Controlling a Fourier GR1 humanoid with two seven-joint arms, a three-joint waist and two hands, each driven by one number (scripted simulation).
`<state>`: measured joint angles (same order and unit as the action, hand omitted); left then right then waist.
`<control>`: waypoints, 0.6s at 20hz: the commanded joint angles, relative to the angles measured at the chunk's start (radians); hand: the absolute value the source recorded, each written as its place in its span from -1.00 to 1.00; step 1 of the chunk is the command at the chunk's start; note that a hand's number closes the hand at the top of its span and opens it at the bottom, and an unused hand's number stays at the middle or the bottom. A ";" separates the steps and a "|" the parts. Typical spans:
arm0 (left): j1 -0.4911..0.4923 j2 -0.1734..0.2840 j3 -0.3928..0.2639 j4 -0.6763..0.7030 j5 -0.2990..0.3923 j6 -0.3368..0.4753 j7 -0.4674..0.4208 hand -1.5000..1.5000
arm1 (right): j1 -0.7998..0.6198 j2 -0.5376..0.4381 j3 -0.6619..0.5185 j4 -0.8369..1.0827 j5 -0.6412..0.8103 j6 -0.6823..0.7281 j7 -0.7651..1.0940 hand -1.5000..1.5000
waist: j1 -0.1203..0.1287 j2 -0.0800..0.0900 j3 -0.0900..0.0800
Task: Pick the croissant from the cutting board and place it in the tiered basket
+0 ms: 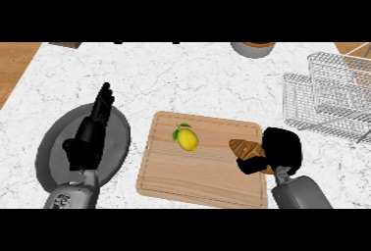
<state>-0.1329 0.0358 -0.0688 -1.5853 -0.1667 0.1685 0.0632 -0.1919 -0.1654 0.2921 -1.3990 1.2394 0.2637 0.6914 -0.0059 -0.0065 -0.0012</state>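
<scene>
Bench: white marbled top, filling most of the view; wood floor showed past its left edge and far right corner.

Basket: wire, tiered, stood at the right edge of the bench, toward the far side. Nothing seen in it.

Board: wooden, rounded corners, lay near the front edge, a little right of centre, turned slightly askew.

Plate: grey, round, lay near the front left of the bench, just beside the board, not touching it.

Left robot hand: over the plate, fingers straight and together, pointing toward the far edge. It held nothing.

Right robot hand: at the board's right edge, fingers curled down around the right end of the croissant. Thumb side sat low against the pastry; whether the croissant was lifted off the wood could not be told.

Croissant: on the right part of the board, close to its right edge, left end showing, right end hidden under the robot hand. Well apart from the basket.

Lemon: yellow, with a green leaf, lay on the board left of the croissant, apart from it.

Bowl: grey, at the far edge, only partly in view.
</scene>
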 commanded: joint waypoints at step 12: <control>-0.005 0.006 0.023 0.042 0.012 -0.012 -0.020 0.00 | -0.147 -0.087 -0.186 -0.769 -0.021 0.540 0.278 1.00 | -0.016 -0.002 -0.001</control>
<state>-0.1242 0.0330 -0.0618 -1.5680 -0.1618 0.1636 0.0465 -0.2716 -0.2525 0.1594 -1.9763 1.2483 0.6134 0.8629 -0.0147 -0.0065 -0.0015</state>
